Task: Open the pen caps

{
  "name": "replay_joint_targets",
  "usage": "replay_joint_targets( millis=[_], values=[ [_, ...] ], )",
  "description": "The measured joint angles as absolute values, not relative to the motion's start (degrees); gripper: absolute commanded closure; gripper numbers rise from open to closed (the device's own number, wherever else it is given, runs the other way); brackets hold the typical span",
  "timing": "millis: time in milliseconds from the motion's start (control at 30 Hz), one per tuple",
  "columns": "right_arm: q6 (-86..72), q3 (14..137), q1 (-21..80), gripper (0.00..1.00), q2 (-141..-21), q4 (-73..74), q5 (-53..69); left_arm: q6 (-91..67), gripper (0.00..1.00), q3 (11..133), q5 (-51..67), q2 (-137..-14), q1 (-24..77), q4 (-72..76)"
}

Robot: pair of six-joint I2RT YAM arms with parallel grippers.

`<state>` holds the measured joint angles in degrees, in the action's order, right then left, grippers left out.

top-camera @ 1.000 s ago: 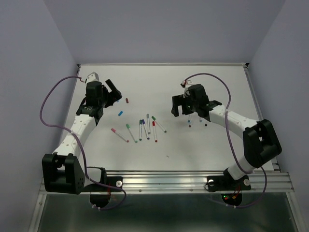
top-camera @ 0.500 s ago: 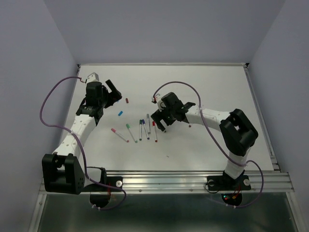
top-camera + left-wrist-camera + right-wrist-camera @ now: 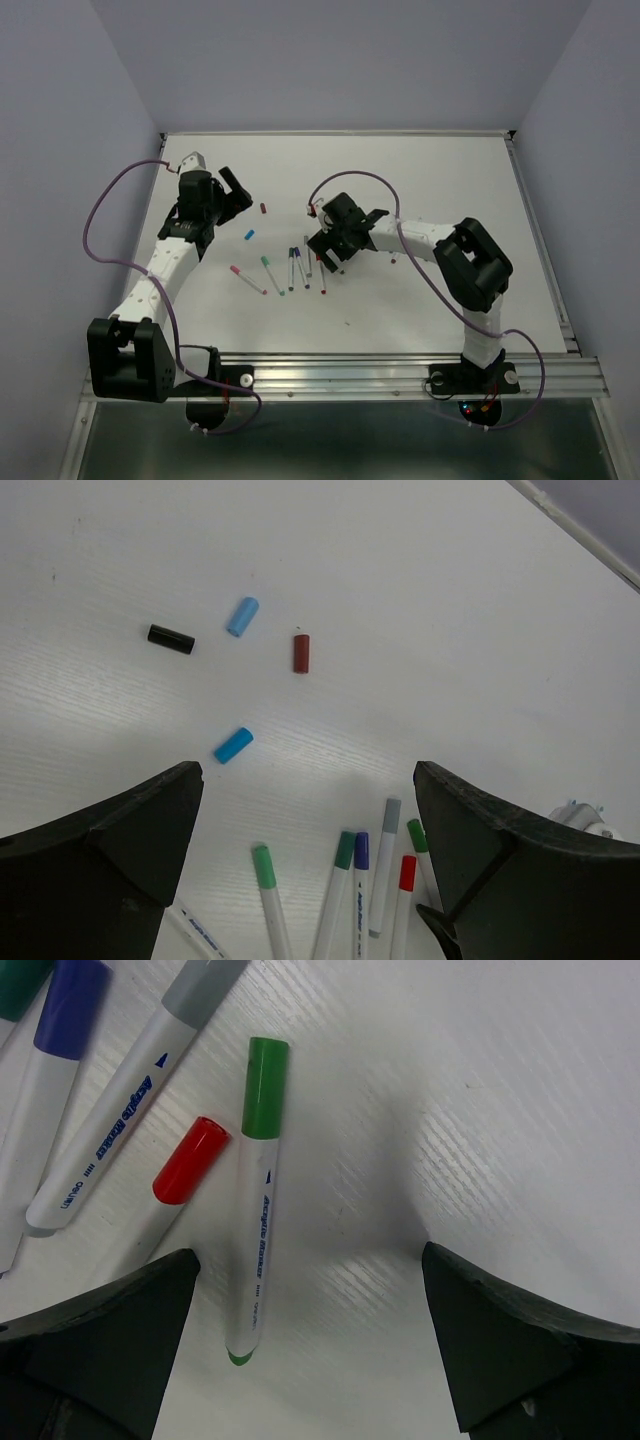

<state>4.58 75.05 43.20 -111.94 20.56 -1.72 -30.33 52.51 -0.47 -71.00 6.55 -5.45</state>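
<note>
Several capped white pens (image 3: 292, 270) lie in a loose row at mid table. My right gripper (image 3: 324, 260) is open and low over the right end of the row. In the right wrist view it (image 3: 310, 1360) straddles a green-capped pen (image 3: 256, 1210), with a red cap (image 3: 191, 1159) and a grey-capped pen (image 3: 140, 1090) to its left. My left gripper (image 3: 233, 190) is open and empty, back left of the row. Its view (image 3: 310, 880) shows loose caps: black (image 3: 171, 638), light blue (image 3: 242, 616), dark red (image 3: 301, 653) and blue (image 3: 233, 745).
The dark red cap (image 3: 263, 208) and blue cap (image 3: 249, 235) lie between the left gripper and the pens. A pink-capped pen (image 3: 247, 279) lies at the row's left end. The metal rail (image 3: 400, 372) runs along the near edge, with walls on three sides.
My right arm has swung left from the right half of the table to the right end of the pen row and come down low. The left arm has not moved.
</note>
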Motion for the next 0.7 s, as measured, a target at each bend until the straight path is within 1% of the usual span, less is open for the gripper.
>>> replay_joint_targets(
  millis=[167, 267, 333, 367, 400, 467, 500, 533, 600, 633, 667, 700],
  values=[
    [3.99, 77.87, 43.46, 0.01, -113.82, 21.71, -2.2, -30.33, 0.01, 52.07, -0.49, -71.0, 6.55, -5.65],
    [3.38, 78.63, 43.62, 0.05, -114.48, 21.89, -2.26, -30.33, 0.01, 52.07, -0.51, -71.0, 6.55, -5.65],
    [2.85, 78.67, 43.59, 0.18, -114.56, 21.89, -2.24, -30.33, 0.01, 52.07, -0.54, -71.0, 6.55, -5.65],
    [2.63, 78.67, 43.62, 0.21, -114.59, 21.87, -2.26, -30.33, 0.01, 52.07, -0.56, -71.0, 6.55, -5.65],
    [2.39, 78.67, 43.66, 0.27, -114.63, 21.82, -2.35, -30.33, 0.01, 52.07, -0.6, -71.0, 6.55, -5.65],
    [1.76, 78.67, 43.83, 0.41, -114.67, 21.74, -2.66, -30.33, 0.01, 52.07, -0.78, -71.0, 6.55, -5.65],
    [1.23, 78.67, 43.99, 0.51, -114.69, 21.61, -2.98, -30.33, 0.01, 52.07, -0.84, -71.0, 6.55, -5.65],
    [1.06, 78.67, 44.07, 0.56, -114.74, 21.52, -2.96, -30.33, 0.01, 52.07, -0.95, -71.0, 6.55, -5.67],
    [0.01, 78.67, 44.31, 0.61, -114.78, 21.37, -3.33, -30.33, 0.01, 52.07, -1.1, -71.0, 6.55, -5.67],
    [-0.38, 78.65, 44.36, 0.7, -114.78, 21.28, -3.44, -30.3, 0.01, 52.07, -1.17, -71.0, 6.55, -5.67],
    [-0.91, 78.5, 44.34, 0.76, -114.78, 21.02, -3.53, -30.33, 0.01, 52.07, -1.23, -71.0, 6.55, -5.69],
    [-1.15, 78.3, 44.34, 0.83, -114.78, 20.69, -3.66, -30.33, 0.01, 52.07, -1.32, -71.0, 6.55, -5.72]
  ],
)
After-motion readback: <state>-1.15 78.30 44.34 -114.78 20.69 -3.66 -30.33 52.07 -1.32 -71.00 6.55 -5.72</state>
